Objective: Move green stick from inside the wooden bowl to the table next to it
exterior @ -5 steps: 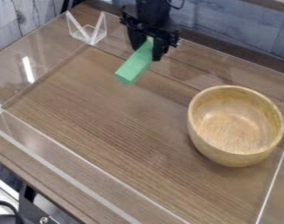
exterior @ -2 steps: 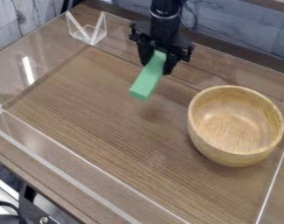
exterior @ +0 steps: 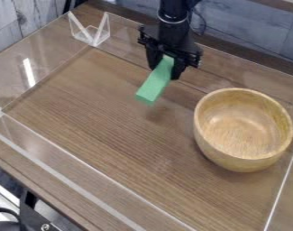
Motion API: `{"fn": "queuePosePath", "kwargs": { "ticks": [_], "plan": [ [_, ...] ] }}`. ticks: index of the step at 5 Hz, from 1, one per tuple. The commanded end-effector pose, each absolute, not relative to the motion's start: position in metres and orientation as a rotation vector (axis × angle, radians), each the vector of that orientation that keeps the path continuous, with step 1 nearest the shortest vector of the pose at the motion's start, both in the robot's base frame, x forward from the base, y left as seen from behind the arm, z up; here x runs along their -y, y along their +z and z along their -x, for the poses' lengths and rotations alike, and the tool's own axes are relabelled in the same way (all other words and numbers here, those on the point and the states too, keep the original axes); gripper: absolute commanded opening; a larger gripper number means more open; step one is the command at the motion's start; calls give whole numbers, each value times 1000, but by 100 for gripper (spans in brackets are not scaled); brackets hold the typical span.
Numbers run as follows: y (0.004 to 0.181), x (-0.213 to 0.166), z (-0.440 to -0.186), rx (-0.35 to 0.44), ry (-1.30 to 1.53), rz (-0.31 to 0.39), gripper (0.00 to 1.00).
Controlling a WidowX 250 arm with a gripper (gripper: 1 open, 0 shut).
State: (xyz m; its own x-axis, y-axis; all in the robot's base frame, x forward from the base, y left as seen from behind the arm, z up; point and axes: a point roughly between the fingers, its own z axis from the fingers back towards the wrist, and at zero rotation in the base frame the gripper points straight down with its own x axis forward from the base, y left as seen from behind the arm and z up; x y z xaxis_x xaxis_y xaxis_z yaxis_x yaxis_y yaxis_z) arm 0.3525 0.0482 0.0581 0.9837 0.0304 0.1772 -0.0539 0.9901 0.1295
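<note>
My gripper hangs from the black arm at the top middle, pointing nearly straight down, and is shut on the upper end of the green stick. The stick is a bright green block that slants down to the left from the fingers, its lower end just above the table. The wooden bowl sits to the right, round and light tan, with nothing inside it. The stick is clear of the bowl, to the left of its rim.
Clear acrylic walls edge the brown tabletop on all sides. A small clear stand is at the back left corner. The bowl takes up the right side.
The gripper has carried the green stick to the right and a little lower, toward the bowl's left side. The stick's tilt has steepened slightly. The bowl stays put.
</note>
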Motion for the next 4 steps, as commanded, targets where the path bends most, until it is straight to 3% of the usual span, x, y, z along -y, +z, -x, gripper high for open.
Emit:
{"fn": "queuePosePath", "kwargs": {
  "ticks": [1, 2, 4],
  "plan": [
    [78, -45, -363, 238, 60, -144, 0],
    [78, -38, -362, 236, 73, -146, 0],
    [59, -53, -373, 235, 55, -144, 0]
  ]
}}
